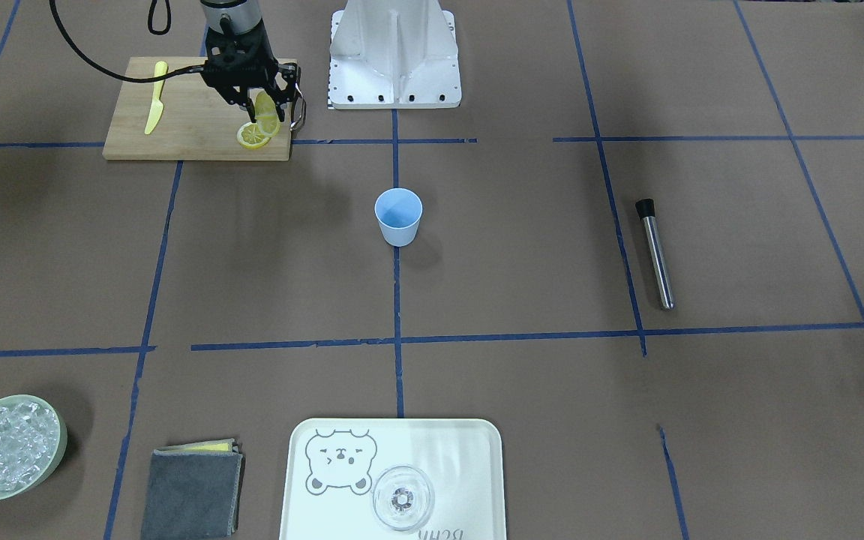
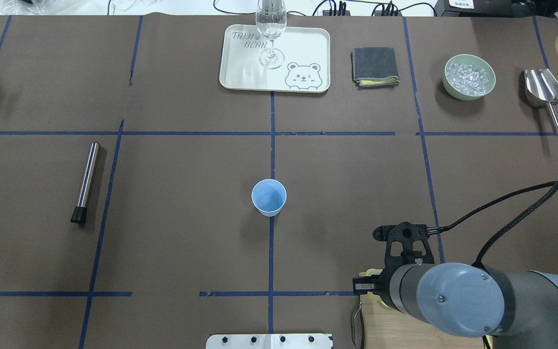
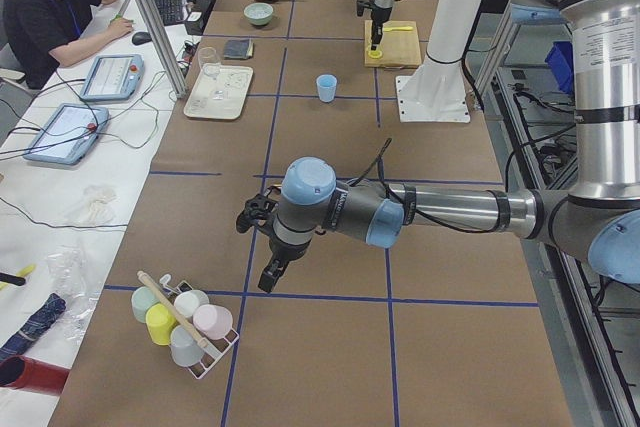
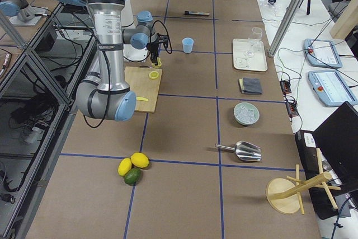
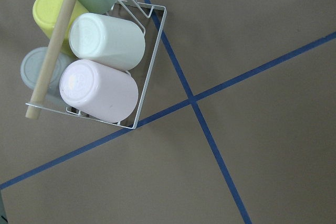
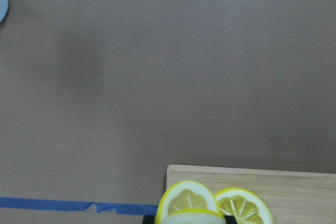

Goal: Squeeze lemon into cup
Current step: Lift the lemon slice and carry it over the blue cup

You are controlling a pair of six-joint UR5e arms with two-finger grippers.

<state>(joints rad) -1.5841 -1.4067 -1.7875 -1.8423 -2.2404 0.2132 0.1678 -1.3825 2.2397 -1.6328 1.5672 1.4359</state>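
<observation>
close to the robot, the right pincer [image 1: 267, 114] is clenched on the lemon [image 1: 268, 124], a thin round slice with a yellow rim, held on edge over the flat wooden board [image 1: 184, 127], ready to carry. a twin slice [image 1: 250, 137] lies flat below. farther out the smooth blue cup [image 1: 398, 217] stands mouth up, well apart, for the juice. i cannot tell if the left pincer [image 3: 268, 279] grips anything.

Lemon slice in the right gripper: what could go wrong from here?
1. The right gripper pinches the lemon upright, just above the cutting board; so thin a slice may slip or tear during the carry.
2. The cup stands well apart at the table's middle, with nothing holding it; squeezed off-centre, juice could miss its mouth, or a bump could tip it.
</observation>
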